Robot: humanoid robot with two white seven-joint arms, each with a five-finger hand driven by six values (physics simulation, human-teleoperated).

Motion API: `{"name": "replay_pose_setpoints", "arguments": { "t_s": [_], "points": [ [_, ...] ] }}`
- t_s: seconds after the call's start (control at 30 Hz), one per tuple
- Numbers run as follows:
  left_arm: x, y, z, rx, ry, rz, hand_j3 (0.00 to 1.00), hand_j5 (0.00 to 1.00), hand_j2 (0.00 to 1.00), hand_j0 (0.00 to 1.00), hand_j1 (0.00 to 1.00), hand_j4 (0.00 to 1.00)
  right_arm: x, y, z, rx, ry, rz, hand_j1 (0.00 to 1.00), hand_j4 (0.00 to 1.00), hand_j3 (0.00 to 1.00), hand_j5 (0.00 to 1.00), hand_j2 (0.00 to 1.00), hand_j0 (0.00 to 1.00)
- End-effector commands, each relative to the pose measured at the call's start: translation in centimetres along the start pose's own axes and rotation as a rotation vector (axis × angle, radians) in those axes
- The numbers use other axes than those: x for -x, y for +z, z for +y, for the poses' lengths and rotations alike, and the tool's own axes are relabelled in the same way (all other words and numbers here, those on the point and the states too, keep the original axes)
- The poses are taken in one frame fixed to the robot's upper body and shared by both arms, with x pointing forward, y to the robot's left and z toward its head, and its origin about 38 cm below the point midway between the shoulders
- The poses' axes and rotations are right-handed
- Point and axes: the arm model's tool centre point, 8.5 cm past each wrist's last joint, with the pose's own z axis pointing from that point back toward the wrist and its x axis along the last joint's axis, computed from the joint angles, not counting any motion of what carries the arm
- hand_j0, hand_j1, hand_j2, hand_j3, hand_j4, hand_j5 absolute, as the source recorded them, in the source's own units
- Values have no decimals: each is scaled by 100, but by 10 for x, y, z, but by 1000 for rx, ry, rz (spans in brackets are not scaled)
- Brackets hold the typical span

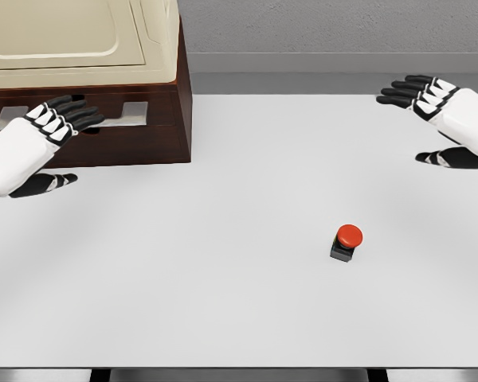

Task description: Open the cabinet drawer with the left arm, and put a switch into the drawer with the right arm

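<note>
One switch (347, 242) on table (223, 302), one cabinet (95, 87), left hand (54, 131) and right hand (442, 107) both released

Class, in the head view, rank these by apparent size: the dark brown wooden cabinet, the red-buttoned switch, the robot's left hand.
1. Dark brown wooden cabinet
2. Left hand, open; nearness to the camera may inflate it
3. Red-buttoned switch

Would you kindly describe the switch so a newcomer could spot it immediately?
On the white table, look right of centre, away from the brown cabinet at the far left. The switch stands there alone: a small dark base with a round red button on top.
</note>
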Motion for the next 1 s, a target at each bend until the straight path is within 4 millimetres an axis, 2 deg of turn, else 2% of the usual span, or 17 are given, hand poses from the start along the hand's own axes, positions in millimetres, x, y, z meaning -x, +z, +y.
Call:
{"name": "replay_pose_setpoints", "arguments": {
  "t_s": [0.0,0.1,0.13,0.2,0.33,0.47,0.53,0.63,0.77,0.97],
  "points": [
    [0,0,1,-8,7,0,100,100,100,100,100,100,0,2,-3,-6,5,1,100,100,100,100,100,100],
    [-1,-1,0,-15,11,2,100,100,100,100,100,100,0,2,-2,-8,3,0,100,100,100,100,100,100],
    [5,2,1,-15,5,21,100,100,100,100,100,100,-1,1,-4,-5,6,-3,100,100,100,100,100,100],
    [4,0,2,46,5,15,100,100,100,100,100,100,0,2,-4,-10,10,0,100,100,100,100,100,100],
    [-15,-14,10,162,100,-78,100,100,100,100,100,100,-4,-1,-7,-3,16,-16,100,100,100,100,100,100],
    [-17,-22,20,239,148,-132,100,100,100,100,100,100,-2,6,-9,-38,32,-6,100,100,100,100,100,100],
    [-18,-31,28,265,154,-170,100,100,100,100,100,100,-3,6,-4,-48,18,-10,100,100,100,100,100,100],
    [-6,-37,37,253,154,-157,100,100,100,100,100,100,0,11,-11,-71,39,-2,100,100,100,100,100,100],
    [13,-59,34,280,174,-153,100,100,100,100,100,100,-3,20,-26,-106,38,-7,100,100,100,100,100,100],
    [10,-63,10,320,225,-159,100,100,100,100,100,100,-4,26,-34,-153,11,-4,100,100,100,100,100,100]
  ]
}}
